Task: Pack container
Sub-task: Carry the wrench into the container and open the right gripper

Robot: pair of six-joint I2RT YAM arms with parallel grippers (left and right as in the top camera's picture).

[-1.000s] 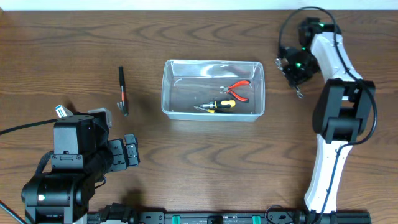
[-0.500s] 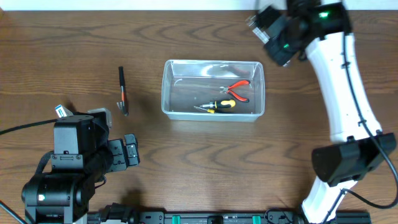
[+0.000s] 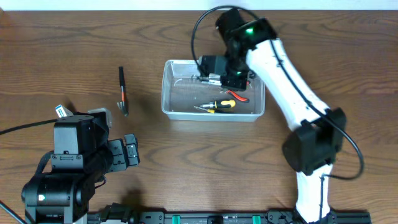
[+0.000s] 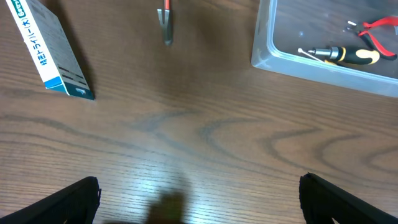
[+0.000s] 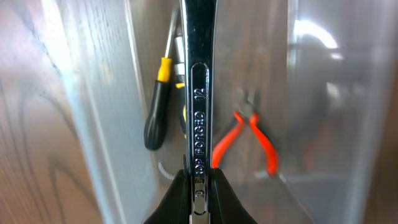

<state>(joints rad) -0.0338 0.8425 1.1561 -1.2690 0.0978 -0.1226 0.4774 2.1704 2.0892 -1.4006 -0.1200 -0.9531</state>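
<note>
The clear container (image 3: 165,93) sits mid-table and holds red-handled pliers (image 3: 240,95) and a yellow-and-black screwdriver (image 3: 219,105). My right gripper (image 3: 229,76) hangs over the container's far side, shut on a chrome wrench (image 5: 199,93). The right wrist view looks down the wrench, clamped between the fingers (image 5: 199,193), at the screwdriver (image 5: 157,106) and pliers (image 5: 249,134) inside the container (image 5: 106,124). My left gripper (image 3: 130,151) rests near the front left, open with nothing in it (image 4: 199,205), well short of the container (image 4: 267,53).
A black tool with a red grip (image 3: 122,91) lies on the wood left of the container, also seen in the left wrist view (image 4: 166,22). A small blue-and-white box (image 4: 53,53) lies further left, near my left arm (image 3: 61,111).
My right arm has swung from the table's back right corner leftward to above the container, carrying the wrench. The left arm has not moved.
</note>
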